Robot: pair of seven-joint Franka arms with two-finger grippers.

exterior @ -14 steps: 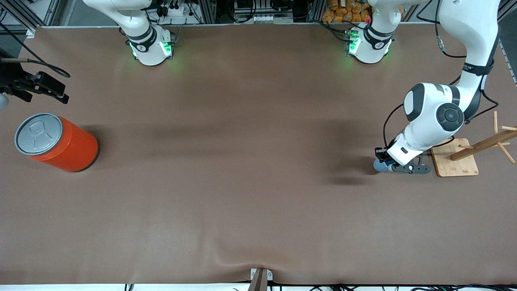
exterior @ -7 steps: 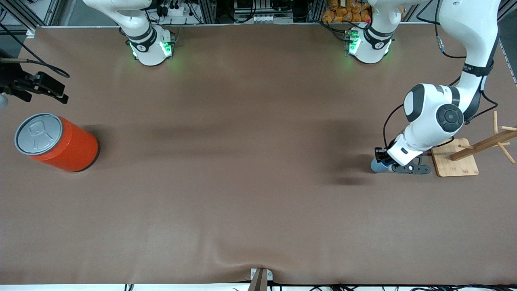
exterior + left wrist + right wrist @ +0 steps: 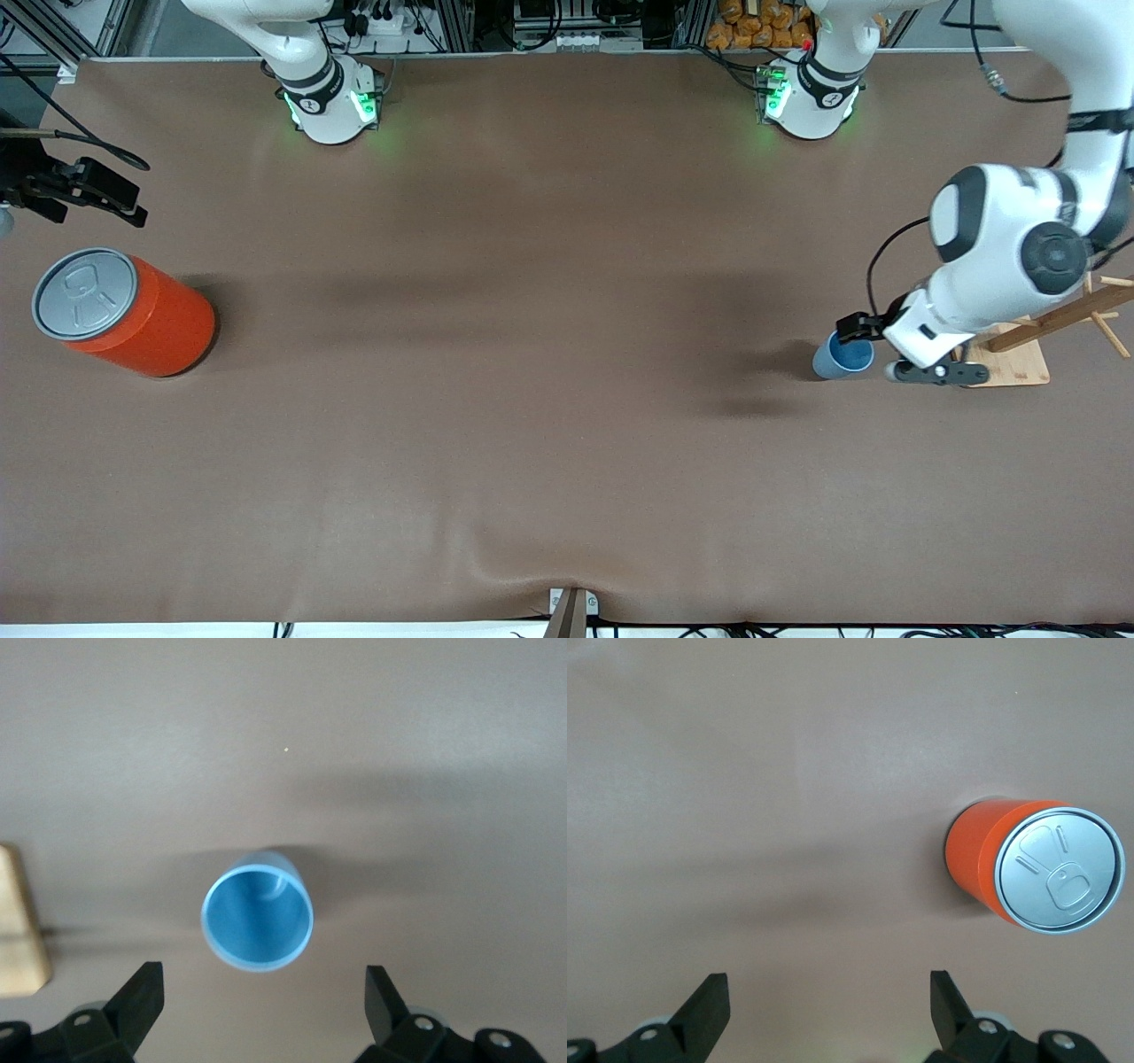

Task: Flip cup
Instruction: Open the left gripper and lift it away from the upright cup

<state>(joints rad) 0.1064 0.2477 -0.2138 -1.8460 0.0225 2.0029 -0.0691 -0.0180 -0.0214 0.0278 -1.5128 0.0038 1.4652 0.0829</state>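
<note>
Right gripper [image 3: 84,190]: black two-finger, jaws wide and empty, waits over the table edge at the right arm's end, above bare brown table [image 3: 532,425].

Tall orange metal can with grey pull-tab lid [image 3: 124,310]: upright just nearer the front camera than that gripper, untouched.

Small light-blue tapered plastic cup [image 3: 843,354]: toward the left arm's end of the table, standing upright, mouth up, darker blue inside [image 3: 258,916]. Long axis vertical.

Left gripper [image 3: 921,359]: fingers spread wide, holding nothing, hovers well above the cup, over the table near the wooden rack's base [image 3: 1019,363]. Wrist view looks straight into the mouth, cup clear of both fingers.

Left arm is by far the nearer; forearm angled down, elbow high. Flip looks done.
</note>
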